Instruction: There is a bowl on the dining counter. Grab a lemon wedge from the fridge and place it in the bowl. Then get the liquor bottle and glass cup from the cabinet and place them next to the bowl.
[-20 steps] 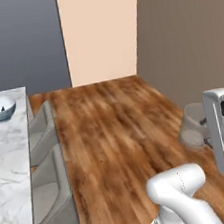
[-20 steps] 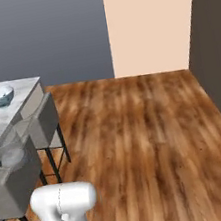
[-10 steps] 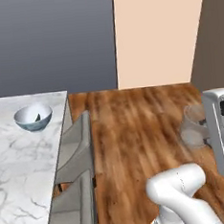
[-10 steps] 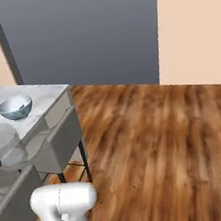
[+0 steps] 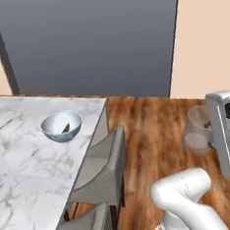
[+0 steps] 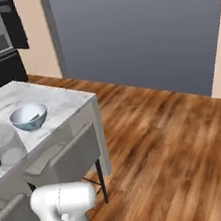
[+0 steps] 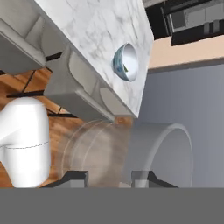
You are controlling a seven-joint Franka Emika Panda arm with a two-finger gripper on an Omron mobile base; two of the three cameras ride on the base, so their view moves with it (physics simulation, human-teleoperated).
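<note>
Where wood floor [image 6: 167, 139] spreads, marble dining counter [image 5: 22, 164].

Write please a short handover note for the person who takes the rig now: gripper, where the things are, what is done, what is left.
Gripper: shut on the glass cup, carried in the air beside the arm.
Bowl: on the dining counter, near its corner. A small green-yellow piece lies inside it, likely the lemon wedge.
Done: wedge seems placed; cup fetched.
Left: set the cup next to the bowl, then bring the liquor bottle and put it beside the bowl too.
</note>
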